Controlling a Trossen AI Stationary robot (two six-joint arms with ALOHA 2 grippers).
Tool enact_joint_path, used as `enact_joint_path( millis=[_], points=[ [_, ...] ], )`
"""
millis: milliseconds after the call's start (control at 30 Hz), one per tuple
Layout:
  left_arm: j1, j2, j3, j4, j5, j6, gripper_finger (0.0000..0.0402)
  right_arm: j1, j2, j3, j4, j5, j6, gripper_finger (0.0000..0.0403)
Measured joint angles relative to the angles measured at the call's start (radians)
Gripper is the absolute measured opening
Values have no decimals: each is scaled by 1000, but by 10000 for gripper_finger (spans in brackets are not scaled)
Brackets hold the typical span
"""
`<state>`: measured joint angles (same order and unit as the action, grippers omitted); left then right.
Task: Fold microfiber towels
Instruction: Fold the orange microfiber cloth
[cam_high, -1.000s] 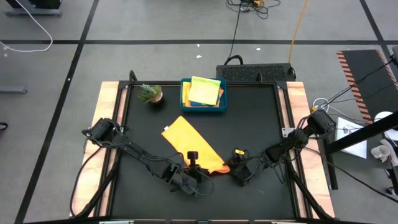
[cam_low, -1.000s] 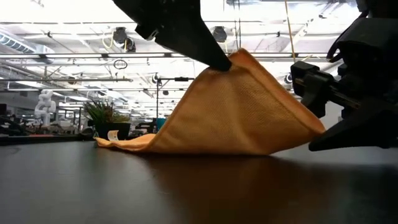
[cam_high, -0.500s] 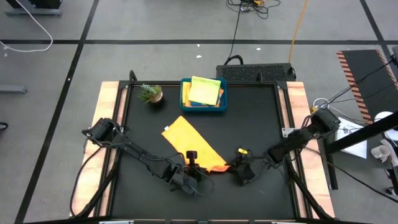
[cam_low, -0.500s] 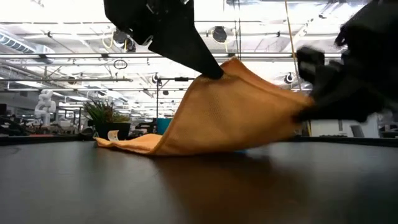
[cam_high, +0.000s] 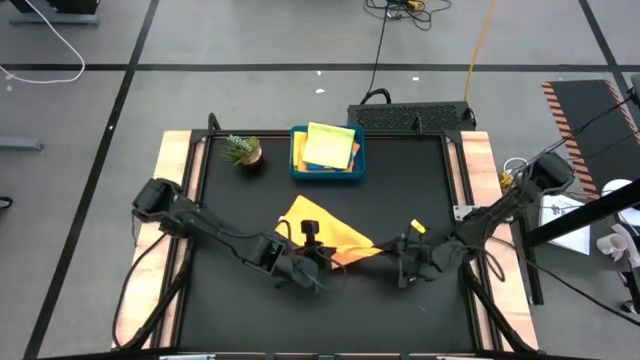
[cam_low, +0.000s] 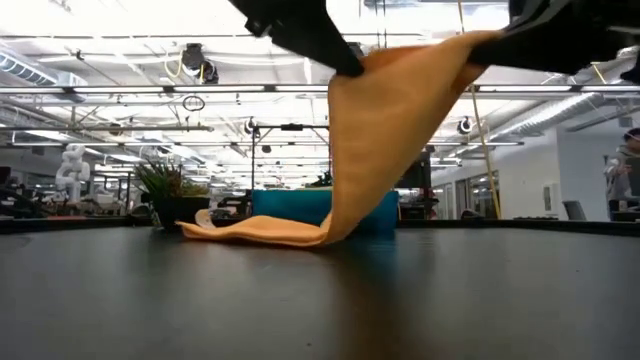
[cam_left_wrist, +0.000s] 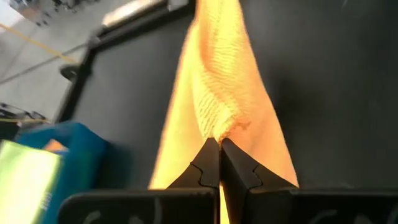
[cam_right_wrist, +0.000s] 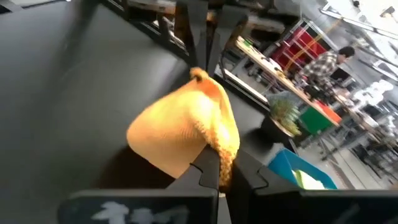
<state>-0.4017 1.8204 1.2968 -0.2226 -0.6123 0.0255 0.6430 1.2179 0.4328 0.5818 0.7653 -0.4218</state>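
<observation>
An orange microfiber towel (cam_high: 330, 232) is raised at its near edge between my two grippers, and its far end (cam_low: 235, 230) lies on the black table. My left gripper (cam_high: 320, 250) is shut on the near left corner, my right gripper (cam_high: 384, 250) on the near right corner. In the low view the towel (cam_low: 385, 140) slopes down from both grippers (cam_low: 347, 66) (cam_low: 492, 42) to the table. More towels, lime green and yellow on top (cam_high: 328, 146), lie in the teal tray (cam_high: 296, 160) at the far side. My left gripper pinches a bunched corner of the towel (cam_left_wrist: 217, 130) between its two fingertips, coming from the near left and slanting down. The cloth runs away from the fingers toward the far side. My right gripper pinches the other near corner (cam_right_wrist: 222, 146) between its fingertips, nearly level from the right. The cloth is lifted clear there and hangs away from it.
A small potted plant (cam_high: 241, 150) stands at the far left of the table, next to the tray. Bare black table (cam_high: 420, 190) lies on the right and along the near edge. A person (cam_right_wrist: 323, 62) shows in the room beyond.
My right gripper has shut on the towel's near right corner and risen with it, moving a little toward the right. My left gripper has risen too. The towel's near edge is now lifted high off the table, while its far end stays down.
</observation>
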Motion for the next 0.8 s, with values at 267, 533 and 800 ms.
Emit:
enact_joint_path(
  millis=[267, 533, 800],
  points=[
    [39, -41, 2, -8, 81, 54, 0, 115, -99, 1, -141, 106, 133, 0],
    [-14, -41, 2, -68, 175, 16, 0, 196, 80, 18, -101, 102, 400, 0],
    [-171, -41, -9, -189, 245, -187, 0, 183, 370, 235, -51, -114, 425, 0]
  ],
)
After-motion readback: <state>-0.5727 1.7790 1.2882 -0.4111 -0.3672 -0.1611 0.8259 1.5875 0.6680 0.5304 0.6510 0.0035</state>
